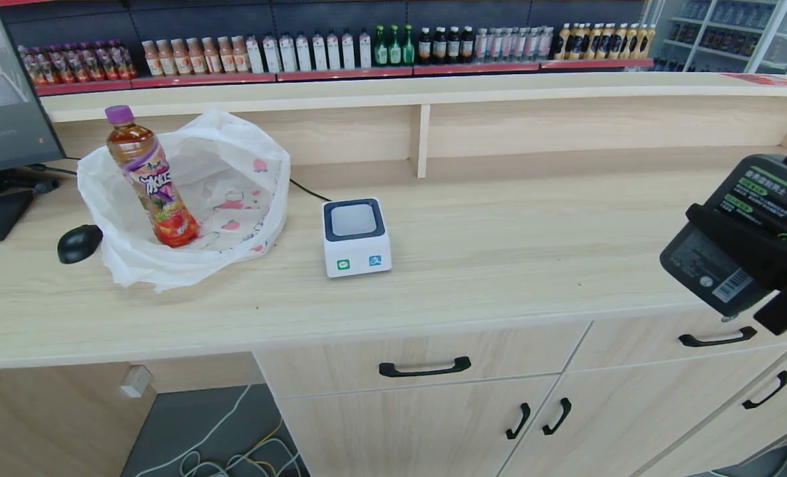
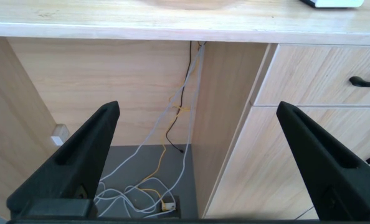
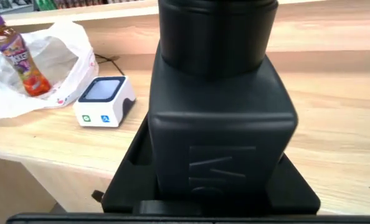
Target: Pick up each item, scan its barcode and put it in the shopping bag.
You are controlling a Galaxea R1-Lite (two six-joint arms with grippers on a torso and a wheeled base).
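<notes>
the right gripper (image 1: pixel 774 281) is clamping a black container (image 1: pixel 754 195) above the right end of the counter (image 1: pixel 499 265), with a barcode showing near the container's lower end, well apart from the white scanner (image 1: pixel 356 236). a drink bottle (image 1: pixel 152 179) is standing tilted inside the white shopping bag (image 1: pixel 248 165) at the left, near a black mouse (image 1: pixel 79 243). the left gripper (image 2: pixel 197 115) is hanging wide open, holding nothing, below the counter edge in front of the cabinet (image 2: pixel 309 81).
</notes>
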